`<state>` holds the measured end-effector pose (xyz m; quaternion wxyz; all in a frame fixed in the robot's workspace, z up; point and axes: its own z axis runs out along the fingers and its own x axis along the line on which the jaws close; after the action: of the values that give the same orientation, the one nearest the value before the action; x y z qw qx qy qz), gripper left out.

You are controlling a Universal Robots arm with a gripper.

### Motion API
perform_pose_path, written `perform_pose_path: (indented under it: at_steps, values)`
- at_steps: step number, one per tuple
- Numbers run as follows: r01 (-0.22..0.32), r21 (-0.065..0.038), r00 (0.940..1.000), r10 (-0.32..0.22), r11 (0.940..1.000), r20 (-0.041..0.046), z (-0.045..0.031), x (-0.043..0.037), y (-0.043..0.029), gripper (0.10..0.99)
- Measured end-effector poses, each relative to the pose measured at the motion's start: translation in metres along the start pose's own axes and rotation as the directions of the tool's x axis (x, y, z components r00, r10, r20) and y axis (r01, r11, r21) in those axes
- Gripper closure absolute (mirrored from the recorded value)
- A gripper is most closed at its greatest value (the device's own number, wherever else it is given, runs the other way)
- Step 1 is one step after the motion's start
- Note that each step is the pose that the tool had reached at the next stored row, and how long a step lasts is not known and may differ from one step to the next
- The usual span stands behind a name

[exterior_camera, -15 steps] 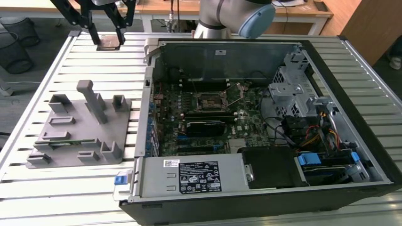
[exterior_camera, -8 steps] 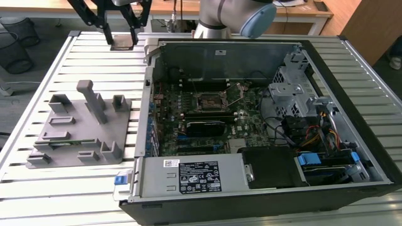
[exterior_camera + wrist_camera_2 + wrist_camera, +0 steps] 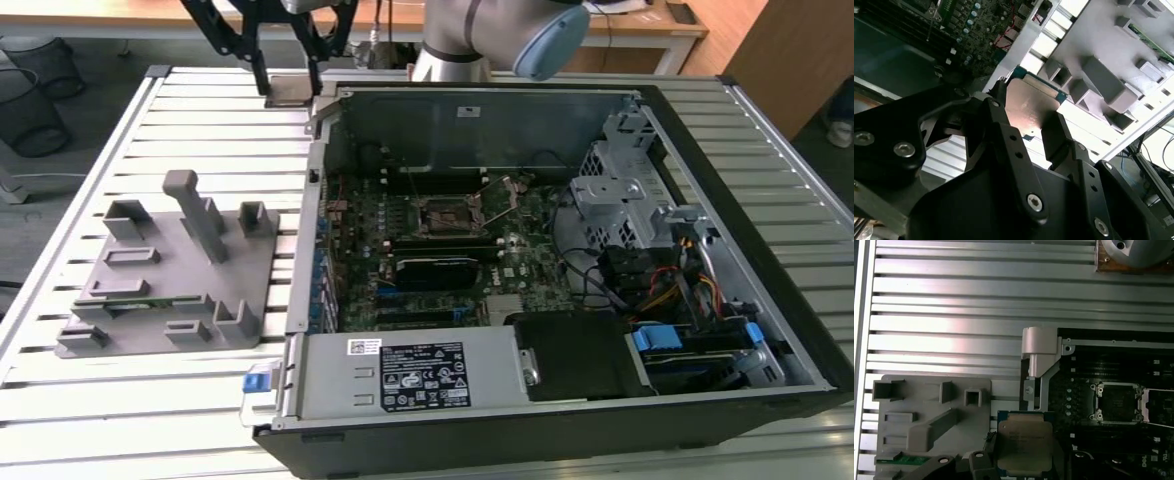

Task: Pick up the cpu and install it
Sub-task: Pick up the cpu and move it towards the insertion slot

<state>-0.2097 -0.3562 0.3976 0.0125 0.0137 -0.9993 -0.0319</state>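
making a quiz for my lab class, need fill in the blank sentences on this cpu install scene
1. The claw is shut on the ____.
2. The grey fixture lies toward the exterior view's ____ of the open computer case.
3. The motherboard socket has ____ chip in it.
Missing words: cpu; left; no.

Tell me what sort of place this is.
Probably a robotics lab bench for PC assembly: an open computer case lies on a slatted metal table, a grey fixture block beside it, and the gripper holds the cpu.
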Motion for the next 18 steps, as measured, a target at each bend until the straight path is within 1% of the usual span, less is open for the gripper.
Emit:
perform_pose_path:
  at_steps: [6, 8, 11, 18]
  values:
    - [-0.001, 0.0, 1.0, 0.001, 1.0, 0.0003, 0.0019, -0.0062, -0.0072, 0.561]
    - [-0.001, 0.0, 1.0, 0.001, 1.0, 0.0, 0.002, -0.0099, -0.0087, 0.561]
    - [-0.001, 0.0, 1.0, 0.001, 1.0, 0.0001, 0.0019, -0.0194, -0.0095, 0.561]
    - [-0.001, 0.0, 1.0, 0.001, 1.0, 0.0001, 0.0014, -0.0465, -0.0102, 0.561]
